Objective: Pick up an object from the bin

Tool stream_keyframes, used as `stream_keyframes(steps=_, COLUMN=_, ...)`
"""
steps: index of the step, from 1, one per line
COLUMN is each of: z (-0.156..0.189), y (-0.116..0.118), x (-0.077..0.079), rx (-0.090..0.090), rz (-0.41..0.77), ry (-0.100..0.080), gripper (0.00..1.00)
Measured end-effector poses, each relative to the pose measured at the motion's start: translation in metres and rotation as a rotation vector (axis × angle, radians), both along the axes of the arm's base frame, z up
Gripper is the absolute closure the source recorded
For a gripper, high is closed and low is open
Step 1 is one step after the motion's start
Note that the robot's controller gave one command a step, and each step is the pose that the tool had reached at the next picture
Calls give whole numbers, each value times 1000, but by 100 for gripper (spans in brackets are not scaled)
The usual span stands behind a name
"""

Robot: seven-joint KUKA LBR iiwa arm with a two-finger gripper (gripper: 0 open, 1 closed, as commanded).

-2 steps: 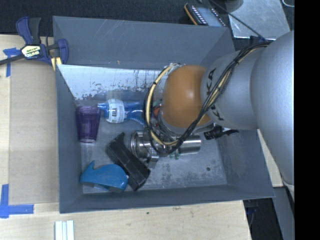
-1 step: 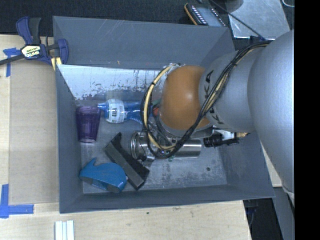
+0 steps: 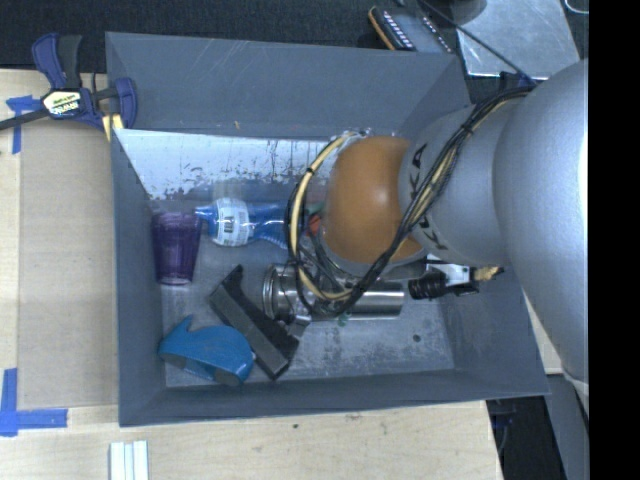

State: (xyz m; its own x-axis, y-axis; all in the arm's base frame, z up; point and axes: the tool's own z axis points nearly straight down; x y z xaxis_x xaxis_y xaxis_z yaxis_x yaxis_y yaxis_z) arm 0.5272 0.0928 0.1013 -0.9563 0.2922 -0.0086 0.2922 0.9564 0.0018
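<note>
hand (image 3: 308, 294) low in middle of bin (image 3: 300, 88), grip hidden, cannot tell | silver cylinder (image 3: 380, 300) lies under it, black wedge (image 3: 250, 320) just left | best: centre across cylinder, keep clear of wedge

Surroundings of the cell, as I see them from my desk.
A pale beige worktop (image 3: 60, 298) fills 9 o'clock and runs on along 6 o'clock, with a short white strip (image 3: 128, 458) lying on it at 7. From 10 to 12 o'clock I get a dark, matte black surface (image 3: 230, 3). At 1 o'clock a grey metal sheet (image 3: 520, 23) catches the light and shines pale. Near it, at 12, lies a black handset with an orange edge (image 3: 392, 28).
</note>
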Motion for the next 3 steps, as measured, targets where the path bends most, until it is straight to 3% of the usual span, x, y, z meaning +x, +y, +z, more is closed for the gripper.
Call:
stream_keyframes(steps=1, z=-21, y=-1, x=-5, rx=4, rz=-254, ry=-31, gripper=0)
stream_keyframes(steps=2, z=-21, y=-8, x=1, rx=7, rz=-239, ry=-36, gripper=100)
stream_keyframes(steps=3, z=-21, y=-8, x=1, rx=7, rz=-239, ry=-36, gripper=100)
